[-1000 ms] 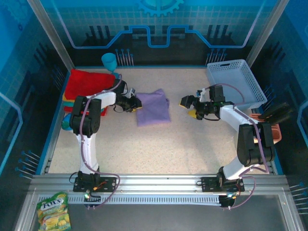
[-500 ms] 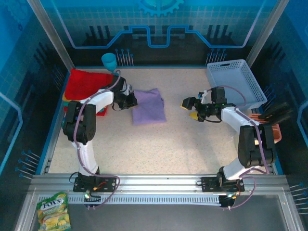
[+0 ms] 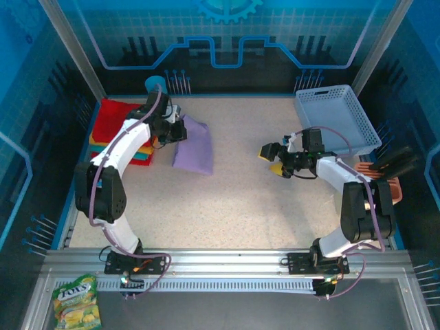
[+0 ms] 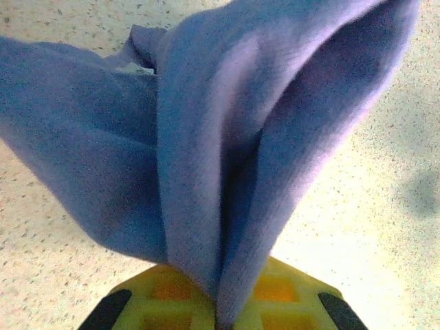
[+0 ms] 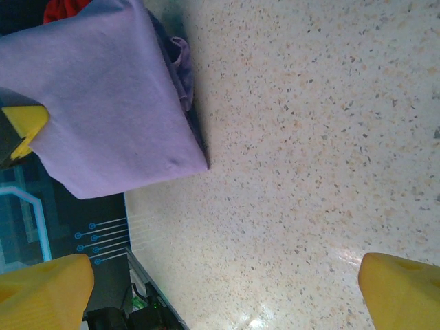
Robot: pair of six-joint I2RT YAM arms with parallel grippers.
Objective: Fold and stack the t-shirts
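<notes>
At mid-table on the right, the right gripper (image 3: 270, 158) is seen spread wide and empty above the speckled tabletop (image 3: 240, 199). Farther back on the left, the folded lavender t-shirt (image 3: 192, 146) is pinched at one edge by the left gripper (image 3: 173, 130), with the free end sagging toward the table. The cloth is judged light, limp and prone to unfolding, so all layers are best gripped together. Just beyond, the stack of red, yellow and teal t-shirts (image 3: 117, 120) is found.
</notes>
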